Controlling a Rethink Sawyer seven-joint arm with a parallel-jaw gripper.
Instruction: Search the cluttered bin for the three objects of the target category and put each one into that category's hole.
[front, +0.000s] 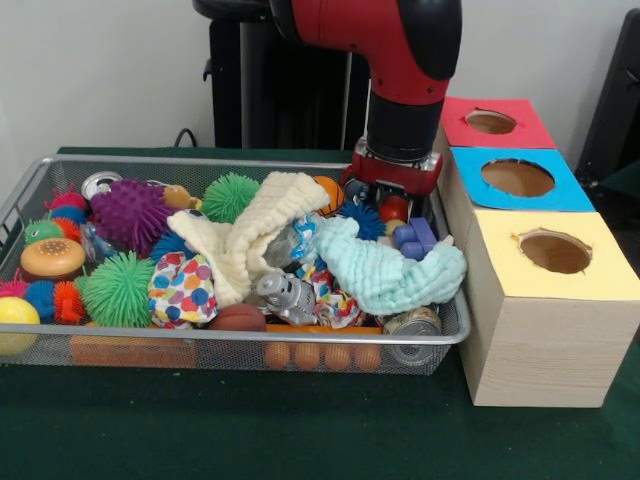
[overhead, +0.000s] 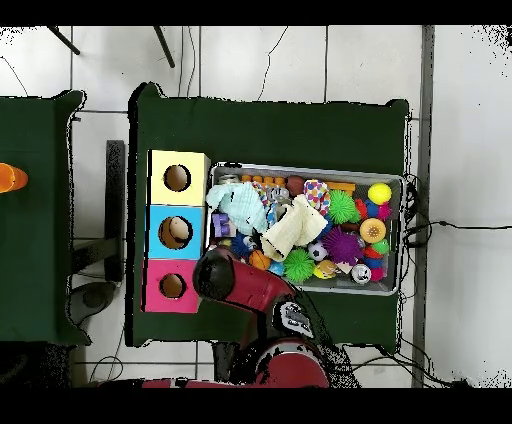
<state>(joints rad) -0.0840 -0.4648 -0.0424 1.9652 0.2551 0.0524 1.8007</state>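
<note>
Here my pincer (front: 392, 196) sits low in the far corner of the wide silver wire-mesh bin (front: 240, 341) on the green bench (front: 300, 430), nearest the row of three wooden boxes with red (front: 495, 122), blue (front: 520, 178) and yellow (front: 553, 253) holed tops. A mint knitted cloth (front: 390, 270), a cream cloth (front: 250, 235) and blue blocks (front: 413, 238) crowd around it. Whether it is clenched or released I cannot tell: toys hide its tips, and from overhead my red arm (overhead: 245, 285) covers it.

white tiled floor (overhead: 250, 60), pale wall (front: 100, 70), green-covered table (front: 250, 430).
</note>
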